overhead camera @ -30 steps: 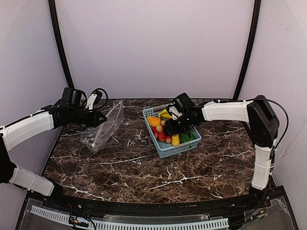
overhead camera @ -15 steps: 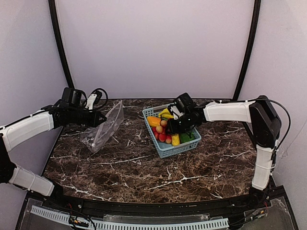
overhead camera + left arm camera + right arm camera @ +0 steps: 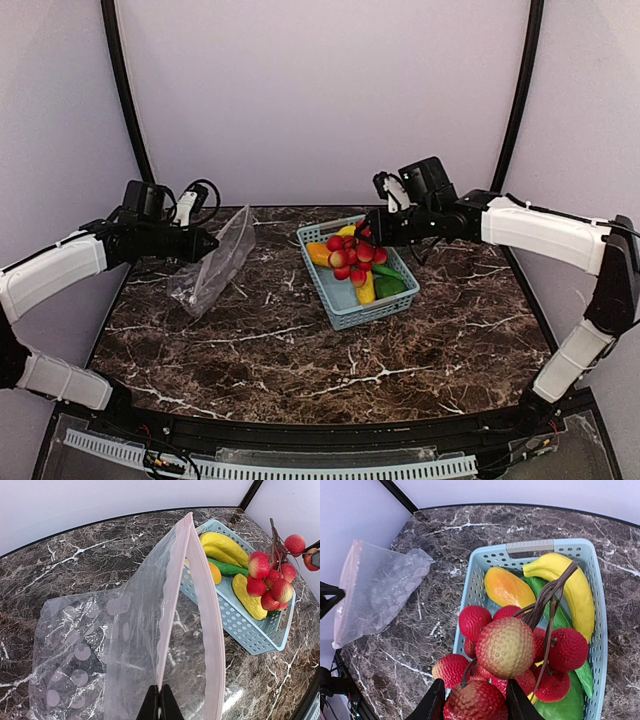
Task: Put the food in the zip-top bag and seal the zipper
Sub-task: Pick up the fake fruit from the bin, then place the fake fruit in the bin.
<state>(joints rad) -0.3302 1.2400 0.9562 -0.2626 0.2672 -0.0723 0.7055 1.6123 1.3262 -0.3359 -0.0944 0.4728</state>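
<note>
The zip-top bag (image 3: 213, 265) hangs clear and dotted at the left, bottom resting on the table. My left gripper (image 3: 160, 704) is shut on one lip of the pinkish zipper (image 3: 172, 605), and the mouth gapes toward the basket. My right gripper (image 3: 476, 707) is shut on one red fruit of a stemmed bunch of red fruits (image 3: 506, 647). The bunch (image 3: 355, 256) hangs just above the light-blue basket (image 3: 345, 315). Other food lies in the basket: a yellow banana (image 3: 576, 587), an orange piece (image 3: 507, 587) and green vegetables (image 3: 565, 705).
The basket (image 3: 260, 635) stands right of the bag's mouth on the dark marble table (image 3: 300, 350). Black frame posts (image 3: 125, 90) rise at the back corners. A cable loop (image 3: 205, 192) sits over the left wrist.
My right gripper closed on the red fruit bunch and lifted it out of the basket, the arm swinging up and back. The left gripper and the bag stayed in place.
</note>
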